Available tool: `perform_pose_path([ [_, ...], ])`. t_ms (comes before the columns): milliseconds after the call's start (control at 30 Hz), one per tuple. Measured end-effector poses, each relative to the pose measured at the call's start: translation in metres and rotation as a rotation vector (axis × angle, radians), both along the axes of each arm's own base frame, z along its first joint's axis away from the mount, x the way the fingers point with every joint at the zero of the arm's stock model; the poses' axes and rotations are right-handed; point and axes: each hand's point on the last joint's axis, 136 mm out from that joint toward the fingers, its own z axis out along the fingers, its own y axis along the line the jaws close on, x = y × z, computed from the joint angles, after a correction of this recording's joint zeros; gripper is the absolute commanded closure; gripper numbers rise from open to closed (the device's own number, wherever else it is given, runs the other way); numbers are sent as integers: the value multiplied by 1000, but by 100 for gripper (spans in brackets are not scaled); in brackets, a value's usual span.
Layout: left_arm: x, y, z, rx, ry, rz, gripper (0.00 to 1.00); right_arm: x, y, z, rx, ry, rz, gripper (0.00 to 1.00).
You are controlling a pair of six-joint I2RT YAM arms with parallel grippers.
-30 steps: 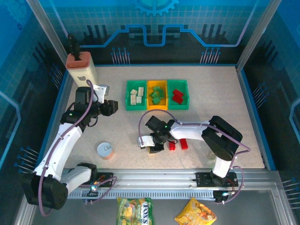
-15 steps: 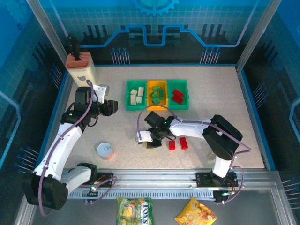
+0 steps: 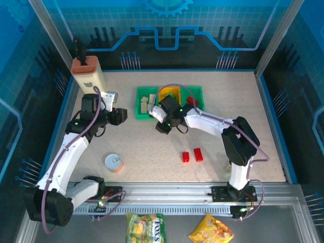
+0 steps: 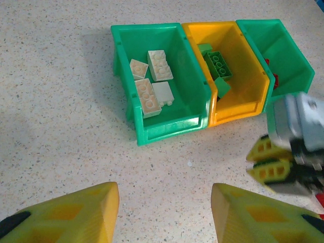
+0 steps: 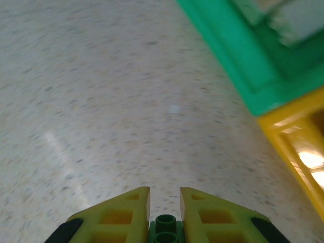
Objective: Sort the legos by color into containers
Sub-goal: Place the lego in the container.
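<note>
My right gripper (image 5: 165, 191) is shut on a small green lego (image 5: 165, 229), whose studs show between the pads. In the top view this gripper (image 3: 161, 126) hovers just in front of the containers: a left green tray (image 3: 139, 114) with cream legos (image 4: 152, 86), an orange-yellow tray (image 4: 251, 86) with green legos (image 4: 218, 63), and a right green tray (image 4: 296, 58) with red ones (image 3: 191, 100). Two red legos (image 3: 186, 157) (image 3: 198, 154) lie on the table nearer the front. My left gripper (image 4: 164, 212) is open over bare table left of the trays, its fingers wide apart with nothing between.
A beige knife block (image 3: 89, 74) stands at the back left. A round white-lidded can (image 3: 114, 162) sits front left. The table's blue rim (image 3: 273, 116) borders the right side. Snack bags (image 3: 146, 228) lie beyond the front rail.
My right gripper closed on the green lego near the two red ones, then carried it back toward the trays. The left arm has not moved.
</note>
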Motion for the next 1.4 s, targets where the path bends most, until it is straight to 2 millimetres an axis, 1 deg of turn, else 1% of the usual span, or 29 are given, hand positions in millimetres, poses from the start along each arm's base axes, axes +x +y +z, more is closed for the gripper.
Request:
perform_pose_path([
  [100, 0, 0, 0, 0, 0, 0, 48, 21, -12, -1, -2, 41, -170, 91],
  [267, 0, 0, 0, 0, 0, 0, 48, 48, -33, 3, 18, 80, -422, 91],
  [333, 0, 0, 0, 0, 0, 0, 48, 63, -41, 7, 33, 89, -509, 91],
  [400, 0, 0, 0, 0, 0, 0, 48, 82, -48, 11, 43, 83, -592, 90],
  [500, 0, 0, 0, 0, 0, 0, 48, 106, -59, 11, 27, 57, -691, 88],
  [600, 0, 0, 0, 0, 0, 0, 48, 121, -65, 10, -3, 32, -757, 87],
  [700, 0, 0, 0, 0, 0, 0, 48, 132, -66, 9, -18, 11, -799, 86],
  [933, 0, 0, 0, 0, 0, 0, 48, 153, -71, 6, -64, -39, -872, 84],
  [1167, 0, 0, 0, 0, 0, 0, 48, 154, -83, 0, -121, -65, -912, 80],
  [1400, 0, 0, 0, 0, 0, 0, 48, 155, -83, -2, -123, -71, -922, 73],
])
